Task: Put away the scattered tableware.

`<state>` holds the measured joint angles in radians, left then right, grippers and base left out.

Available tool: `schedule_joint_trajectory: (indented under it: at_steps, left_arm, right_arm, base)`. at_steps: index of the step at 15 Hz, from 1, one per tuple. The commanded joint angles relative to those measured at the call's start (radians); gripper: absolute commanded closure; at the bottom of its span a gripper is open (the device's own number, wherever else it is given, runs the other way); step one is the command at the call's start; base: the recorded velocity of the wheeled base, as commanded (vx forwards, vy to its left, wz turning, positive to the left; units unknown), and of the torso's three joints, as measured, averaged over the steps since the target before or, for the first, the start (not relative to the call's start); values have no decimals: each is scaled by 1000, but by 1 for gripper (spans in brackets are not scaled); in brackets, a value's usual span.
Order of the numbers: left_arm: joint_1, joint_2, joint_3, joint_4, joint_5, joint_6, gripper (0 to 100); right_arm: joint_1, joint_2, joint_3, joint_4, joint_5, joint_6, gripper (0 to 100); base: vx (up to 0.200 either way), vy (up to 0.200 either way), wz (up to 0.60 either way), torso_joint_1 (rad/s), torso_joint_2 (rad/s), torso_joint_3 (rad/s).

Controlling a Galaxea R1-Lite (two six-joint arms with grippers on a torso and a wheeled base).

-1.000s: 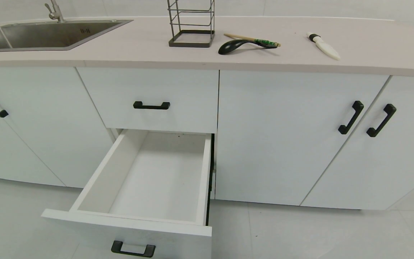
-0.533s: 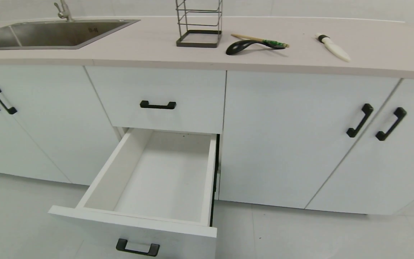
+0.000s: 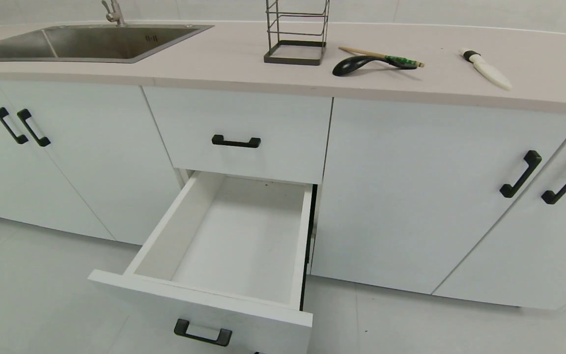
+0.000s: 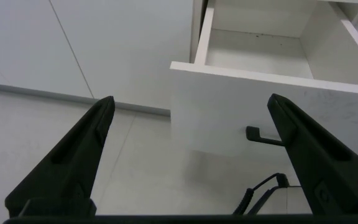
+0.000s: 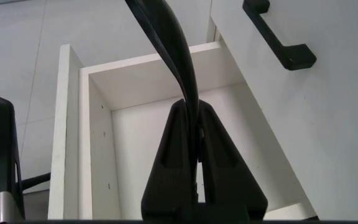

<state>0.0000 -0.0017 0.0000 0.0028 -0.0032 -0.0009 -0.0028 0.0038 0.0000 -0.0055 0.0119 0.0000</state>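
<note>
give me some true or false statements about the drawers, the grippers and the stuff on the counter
1. The lower drawer is pulled open with nothing in it. True.
2. Both drawers are open. False: the upper drawer is closed.
3. The left gripper is shut. False: it is open, fingers wide apart.
4. The right gripper is shut on a black utensil, with the open drawer beyond it. True.
5. The white knife lies in the open drawer. False: it lies on the counter.
6. A black spoon lies on the counter near the wire rack. True.
</note>
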Motion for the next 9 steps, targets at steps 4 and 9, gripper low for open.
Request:
schedule_joint_trajectory:
  at_steps: [4, 9]
  left_arm:
    - [0, 2, 0, -1, 6, -13, 0]
    - [0, 2, 0, -1, 5, -13, 0]
  right_arm:
    - [0, 2, 0, -1, 0, -2, 100]
    - [0, 2, 0, -1, -1, -5, 100]
  base:
    - [150, 0, 0, 1, -1, 4]
    - [0, 0, 0, 0, 0, 0]
